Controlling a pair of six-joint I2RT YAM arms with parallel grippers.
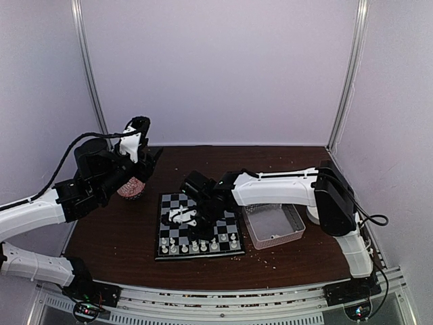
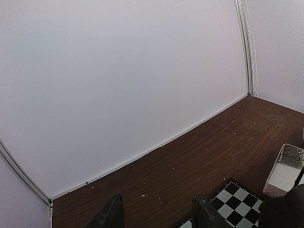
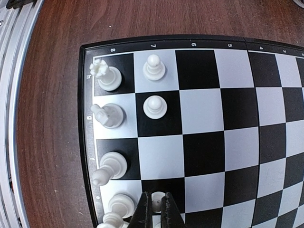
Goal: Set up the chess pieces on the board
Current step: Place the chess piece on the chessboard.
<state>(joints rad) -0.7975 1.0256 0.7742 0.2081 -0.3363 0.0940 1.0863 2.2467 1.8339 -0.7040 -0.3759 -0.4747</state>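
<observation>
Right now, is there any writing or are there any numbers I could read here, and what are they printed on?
"8", "7", "6", "5", "4": small pale digits in a row along the dark border of the board, one per column, seen from the right wrist.
"3": next in that row, faint at the picture's edge.
Marks down the border's side edge: too small and turned to read.
Nothing else legible in any view.

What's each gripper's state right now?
Left gripper: open, empty.
Right gripper: shut over the board, a chess piece at its tips; grip unclear.

Soft even light, purplish cast; overhead view slightly blurry; board (image 3: 204, 109) edge bowed by wrist lens
</observation>
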